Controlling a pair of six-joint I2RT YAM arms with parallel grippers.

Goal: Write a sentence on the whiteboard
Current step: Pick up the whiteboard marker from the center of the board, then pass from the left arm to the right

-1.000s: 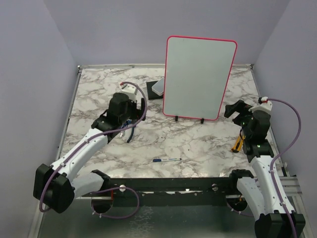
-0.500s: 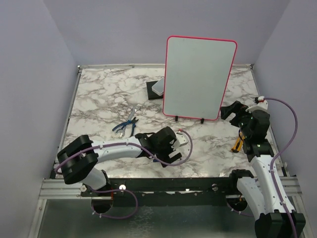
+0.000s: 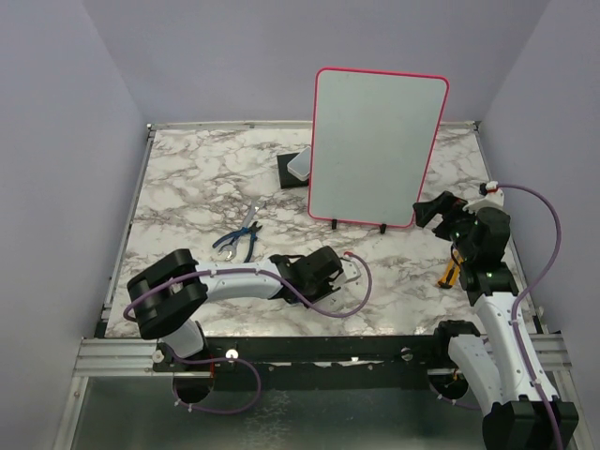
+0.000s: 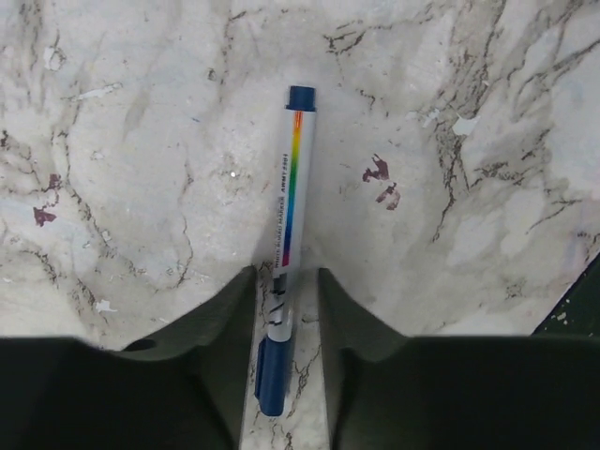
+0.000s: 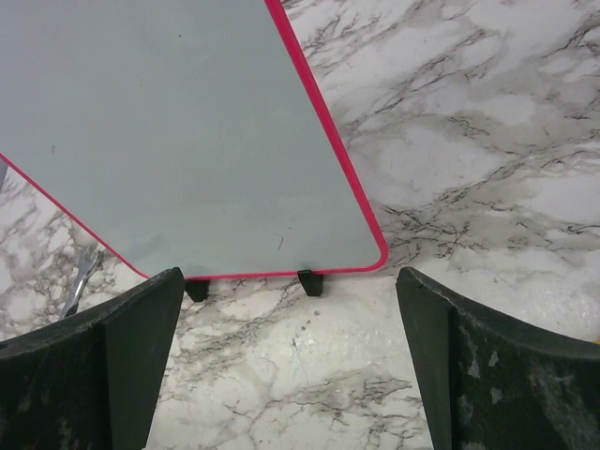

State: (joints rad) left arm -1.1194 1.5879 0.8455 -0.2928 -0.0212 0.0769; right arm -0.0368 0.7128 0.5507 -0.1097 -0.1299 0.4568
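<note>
my left gripper (image 4: 286, 281) has swung across to the blue marker (image 4: 292, 187), jaws closing astride its barrel. my right gripper (image 5: 286, 323) stands released facing the blank whiteboard (image 3: 375, 141); writing not begun.

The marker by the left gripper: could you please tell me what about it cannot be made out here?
Left wrist: the print on the marker barrel is too small to read.
Top external: the marker is hidden beneath the left gripper.
Right wrist: it lies outside the frame.
</note>
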